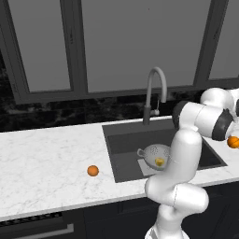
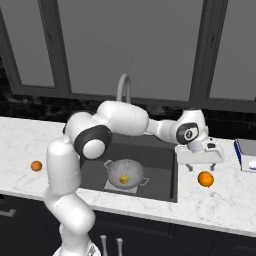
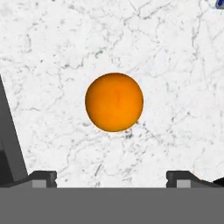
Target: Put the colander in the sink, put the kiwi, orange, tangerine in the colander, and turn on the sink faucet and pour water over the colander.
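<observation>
The silver colander (image 1: pixel 150 152) (image 2: pixel 131 167) sits in the dark sink (image 1: pixel 122 136) (image 2: pixel 161 156), with the yellowish-green kiwi (image 1: pixel 159 162) (image 2: pixel 123 178) inside it. One bright orange fruit (image 2: pixel 205 179) (image 3: pixel 114 102) (image 1: pixel 233 142) lies on the counter right of the sink. My gripper (image 2: pixel 204 165) (image 3: pixel 111 177) hangs open just above it, with the fingertips apart on either side and not touching it. A smaller orange fruit (image 1: pixel 93 171) (image 2: pixel 36 165) rests on the counter left of the sink. Which is the orange and which the tangerine I cannot tell. The faucet (image 1: pixel 156 88) (image 2: pixel 124 87) stands behind the basin, with no water running.
A white marble counter (image 1: pixel 42 163) (image 2: pixel 225 200) flanks the sink on both sides. A blue-and-white object (image 2: pixel 246 152) stands at the far right of it, close to my hand. My own arm arches over the basin. Dark windows rise behind the faucet.
</observation>
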### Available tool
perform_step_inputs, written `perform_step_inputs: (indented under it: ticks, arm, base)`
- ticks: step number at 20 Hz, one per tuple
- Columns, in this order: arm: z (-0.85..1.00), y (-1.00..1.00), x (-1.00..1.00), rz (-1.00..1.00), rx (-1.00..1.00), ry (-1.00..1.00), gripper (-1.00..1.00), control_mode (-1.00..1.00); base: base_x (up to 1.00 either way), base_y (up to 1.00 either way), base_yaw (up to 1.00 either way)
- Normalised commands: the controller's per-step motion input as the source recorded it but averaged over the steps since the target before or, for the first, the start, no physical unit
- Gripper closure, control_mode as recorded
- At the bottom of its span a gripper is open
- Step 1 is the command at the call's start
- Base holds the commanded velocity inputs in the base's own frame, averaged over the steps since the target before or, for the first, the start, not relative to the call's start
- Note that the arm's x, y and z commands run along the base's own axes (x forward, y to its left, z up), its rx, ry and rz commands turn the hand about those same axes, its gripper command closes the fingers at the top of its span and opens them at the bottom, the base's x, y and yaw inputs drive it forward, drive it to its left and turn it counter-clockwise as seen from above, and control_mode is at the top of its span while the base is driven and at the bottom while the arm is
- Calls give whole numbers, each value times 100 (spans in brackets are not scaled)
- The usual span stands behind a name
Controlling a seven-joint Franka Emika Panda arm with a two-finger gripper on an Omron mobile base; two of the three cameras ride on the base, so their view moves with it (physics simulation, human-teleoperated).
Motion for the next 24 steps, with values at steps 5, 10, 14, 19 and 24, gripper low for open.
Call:
perform_step_inputs:
  ticks: [5,10,14,19,24]
  arm:
    - [-44,-62,10,0,15,1,-100,-100]
    - [-47,-9,25,0,12,0,-100,-100]
    - [-17,0,32,0,12,0,-100,-100]
    - [-16,0,20,0,4,0,-100,-100]
    - [-1,7,-15,0,1,-3,-100,-100]
  base:
    - [0,0,0]
    - [0,0,0]
    - [0,0,0]
    - [0,0,0]
    - [0,0,0]
